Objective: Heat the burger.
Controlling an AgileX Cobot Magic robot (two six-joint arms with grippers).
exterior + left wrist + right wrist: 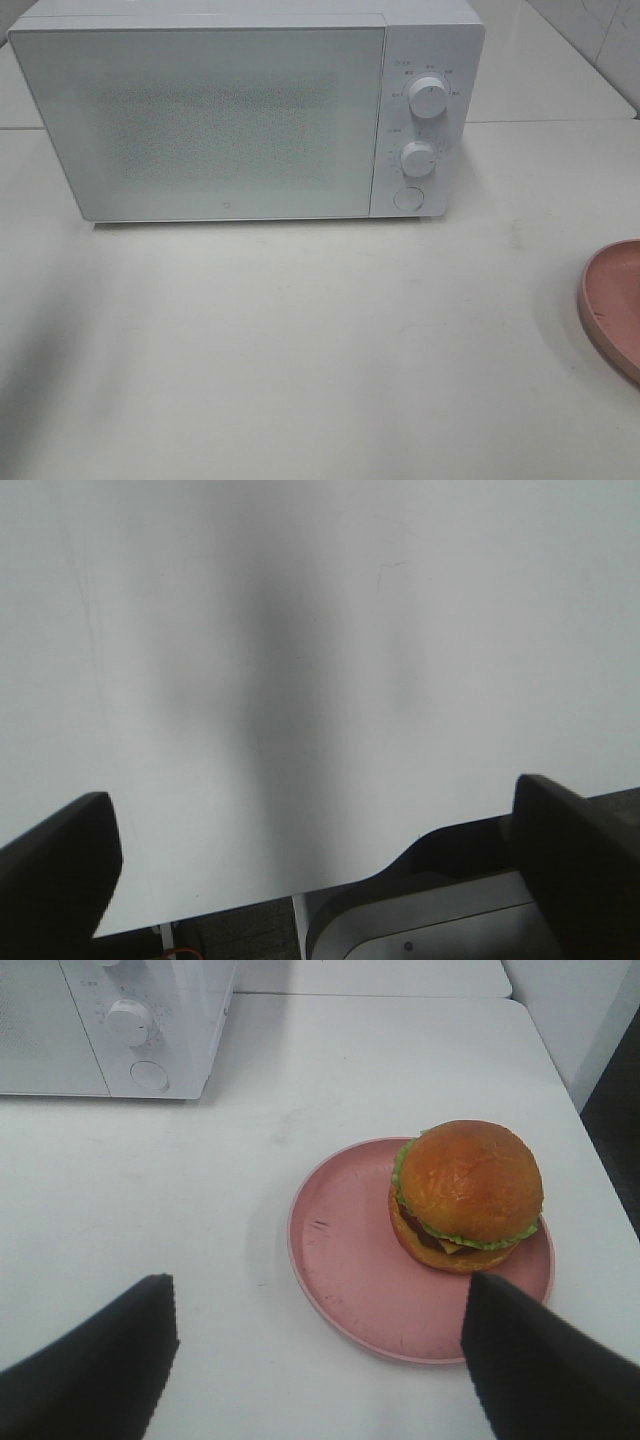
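Nearest your right wrist lens, the dark fingertips (95,1360) of the right gripper (320,1360) stand spread and grasp nothing, hovering above the table (150,1210); you see them framing the pink plate (340,1260), which suggests the arm is staged for a pick; the burger (466,1196) sits upright on that plate, off-centre toward its 2 o'clock rim, bun dome up, lettuce and cheese showing at the side. Your left gripper (320,880) is likewise released, jaws wide over bare tabletop, empty; it looks parked to leave the middle free. Outward from there, the microwave (200,120) stands at 12 o'clock in the high view, door shut, its two knobs (430,97) and round door button (407,198) at its right side; the plate's edge peeks in at 4 o'clock, well apart from the oven; you will likely need the door open before the burger goes in.
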